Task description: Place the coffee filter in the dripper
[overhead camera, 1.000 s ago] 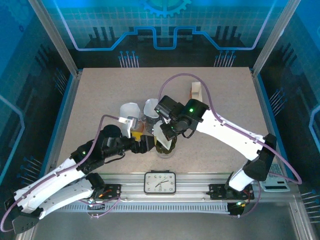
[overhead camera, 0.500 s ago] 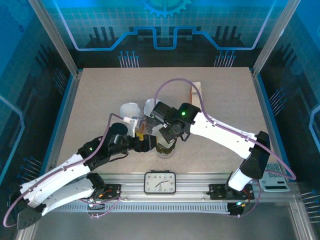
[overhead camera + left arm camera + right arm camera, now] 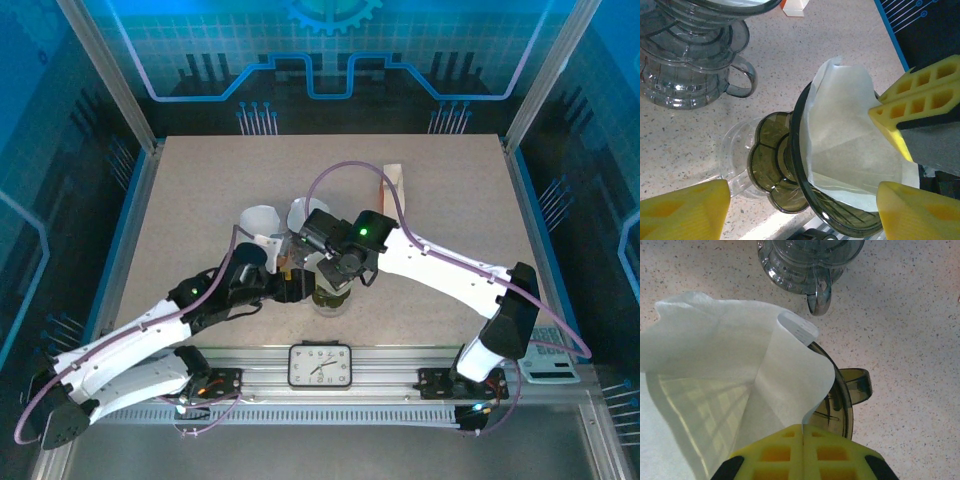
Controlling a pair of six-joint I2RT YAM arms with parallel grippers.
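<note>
Gripping the coffee filter point(image 3: 730, 370) with the right fingers point(image 3: 785, 452), shut tight on the paper's upper edge. Holding it right over the dark olive dripper point(image 3: 771, 170), with the lower part sitting inside the rim and the top flaring out above it.

Straddling the dripper with the left fingers point(image 3: 685, 210), spread wide on either side, gripping nothing and showing no contact.

Looking at thin white paper, letting the yellow finger lattice glow through. Creasing along one seam, curling open at a flap, not yet lying snug against the wall.

Reading the coming move as one straight down the cone's axis. Filter hanging directly below the right fingers, narrow end apparently aiming into the dripper's throat. Probably calling for a short push down and a release, not a sideways shift.

Dripper sitting on a clear glass server on the speckled tabletop point(image 3: 685, 145), just beside the clear handled vessels point(image 3: 690, 60).
</note>
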